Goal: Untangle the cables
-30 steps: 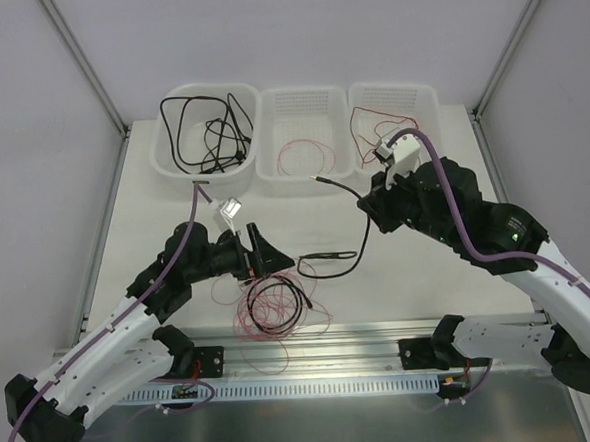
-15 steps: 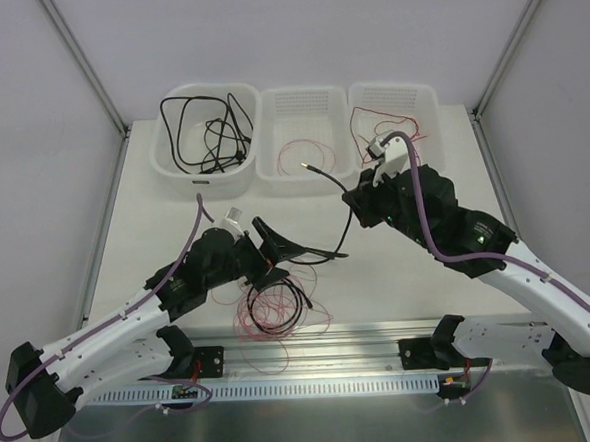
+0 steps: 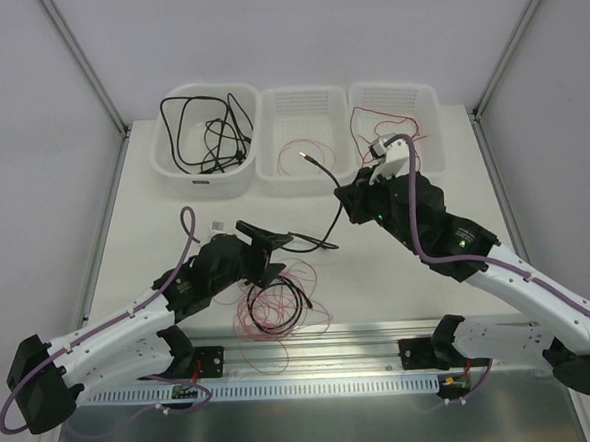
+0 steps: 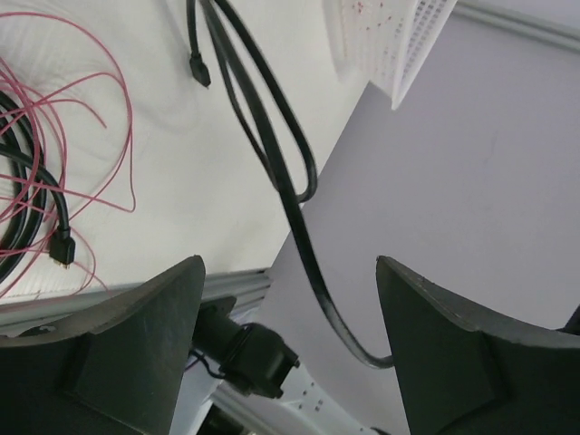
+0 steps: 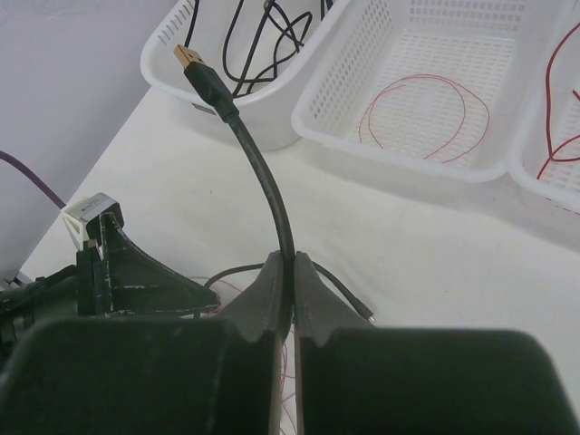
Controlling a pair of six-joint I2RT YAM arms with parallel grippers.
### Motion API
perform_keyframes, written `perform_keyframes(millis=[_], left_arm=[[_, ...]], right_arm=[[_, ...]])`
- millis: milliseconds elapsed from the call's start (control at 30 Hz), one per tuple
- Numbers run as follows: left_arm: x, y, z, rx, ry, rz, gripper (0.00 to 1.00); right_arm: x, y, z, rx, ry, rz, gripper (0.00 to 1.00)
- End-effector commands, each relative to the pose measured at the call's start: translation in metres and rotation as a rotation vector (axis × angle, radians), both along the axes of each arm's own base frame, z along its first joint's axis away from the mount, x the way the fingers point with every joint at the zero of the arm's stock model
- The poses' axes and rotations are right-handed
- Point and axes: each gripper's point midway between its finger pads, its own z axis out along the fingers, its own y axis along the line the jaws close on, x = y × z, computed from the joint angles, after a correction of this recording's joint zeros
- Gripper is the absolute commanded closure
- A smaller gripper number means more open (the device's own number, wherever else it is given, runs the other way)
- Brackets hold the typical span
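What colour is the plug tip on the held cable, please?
Gold plug tip; right wrist view.

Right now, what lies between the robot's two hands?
A black cable runs from the right hand, which pinches it, across bare table to the open left hand. The top view shows it.

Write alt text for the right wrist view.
The right claw is shut on a black cable whose gold-tipped plug sticks up. Behind it, the left white basket holds more black cables and the middle basket a thin red loop.
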Motion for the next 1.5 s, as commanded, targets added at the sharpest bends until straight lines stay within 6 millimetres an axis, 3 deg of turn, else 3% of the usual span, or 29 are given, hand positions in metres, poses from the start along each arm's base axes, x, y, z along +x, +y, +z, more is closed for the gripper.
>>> perform_keyframes(millis=[0,100,200,333,367,433,567,700,733,800,833,900,933,967,1033,1233,1300,1467], left_arm=[[0.02,0.012,0.012,-0.038,-0.03,0.153,0.23],[0.027,0.014,0.013,-0.02,-0.043,0.183,0.25],[0.031,0.009,0.009,0.002,-0.032,0.179,0.37],[0.034,0.007,0.004,0.02,-0.017,0.185,0.71],[0.036,0.007,0.006,0.02,-0.023,0.191,0.87],[0.038,0.01,0.01,0.046,-0.062,0.186,0.99],[0.049,0.019,0.051,0.11,-0.22,0.187,1.0],[0.056,0.019,0.094,0.195,-0.383,0.14,1.0],[0.058,0.018,0.118,0.242,-0.474,0.102,1.0],[0.061,0.013,0.135,0.314,-0.549,0.046,1.0],[0.063,0.013,0.161,0.361,-0.64,0.014,1.0],[0.066,0.013,0.177,0.425,-0.7,-0.013,1.0],[0.069,0.014,0.199,0.471,-0.772,-0.026,1.0],[0.071,0.018,0.206,0.507,-0.793,-0.033,1.0],[0.076,0.022,0.233,0.581,-0.876,-0.044,1.0],[0.106,0.055,0.28,0.781,-0.994,0.004,1.0],[0.117,0.066,0.285,0.829,-0.996,0.028,1.0],[0.169,0.11,0.284,0.969,-0.939,0.116,1.0]], right_arm=[[0.008,0.011,0.026,0.129,-0.047,-0.017,0.99],[0.008,0.018,0.025,0.142,-0.045,-0.003,0.99],[0.009,0.02,0.026,0.153,-0.045,0.0,0.99],[0.01,0.018,0.028,0.153,-0.055,-0.005,0.99],[0.01,0.017,0.027,0.149,-0.054,-0.006,0.99],[0.009,0.014,0.024,0.135,-0.051,-0.014,0.99],[0.003,0.007,0.006,0.119,-0.008,-0.02,0.98],[-0.008,-0.001,-0.011,0.1,0.046,-0.01,0.76],[-0.011,-0.001,-0.014,0.095,0.056,-0.001,0.58],[-0.019,-0.007,-0.017,0.079,0.074,0.011,0.41],[-0.022,-0.009,-0.018,0.077,0.08,0.016,0.27],[-0.029,-0.017,-0.02,0.055,0.088,0.025,0.16],[-0.031,-0.021,-0.018,0.052,0.085,0.021,0.08],[-0.035,-0.027,-0.021,0.03,0.094,0.024,0.04],[-0.042,-0.038,-0.014,0.034,0.077,0.023,0.0],[-0.066,-0.081,-0.016,0.003,0.057,0.0,0.0],[-0.073,-0.091,-0.023,-0.016,0.067,-0.005,0.0],[-0.084,-0.115,-0.038,-0.039,0.072,-0.031,0.01]])
